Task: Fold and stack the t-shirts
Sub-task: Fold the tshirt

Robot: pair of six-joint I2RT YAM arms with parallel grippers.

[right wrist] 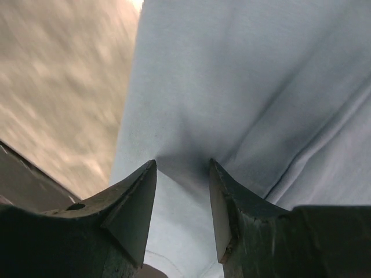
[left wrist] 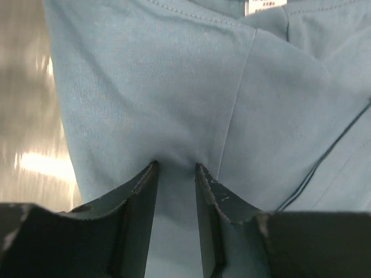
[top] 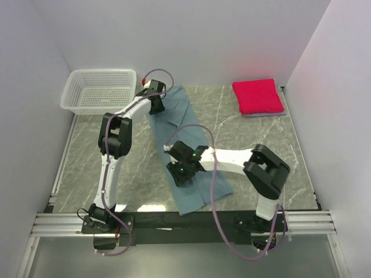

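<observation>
Holding both grippers open over the teal shirt (top: 181, 113): left gripper (left wrist: 175, 168) is over the strip's end just beside the basket (top: 75, 95), and right gripper (right wrist: 182, 165) is over it further from the basket. I'm reading this as the lengthwise fold. Next I'm needing an even lift, bringing the ends together. Red shirt (top: 257, 95) is sitting folded, well right of the basket.

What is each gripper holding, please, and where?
Nothing; both are open over the teal-blue t-shirt: left gripper near its collar end, right gripper near a side edge.
</observation>
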